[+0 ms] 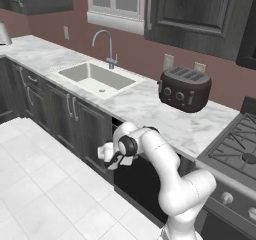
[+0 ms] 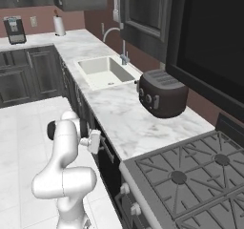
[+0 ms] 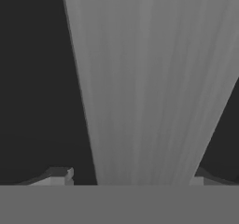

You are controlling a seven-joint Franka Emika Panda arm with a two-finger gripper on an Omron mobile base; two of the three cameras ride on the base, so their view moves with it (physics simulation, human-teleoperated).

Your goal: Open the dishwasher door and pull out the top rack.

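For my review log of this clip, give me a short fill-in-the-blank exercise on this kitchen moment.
1. The tool has the dishwasher door's grey ____ between its tips.
2. The black toaster stands on the counter between the stove and the ____.
3. The dishwasher door is ____.

Missing words: bar handle; sink; closed

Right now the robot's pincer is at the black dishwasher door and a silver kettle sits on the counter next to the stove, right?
Not a kettle: it is a dark toaster, seen in the left base view. The pincer is at the dishwasher door.
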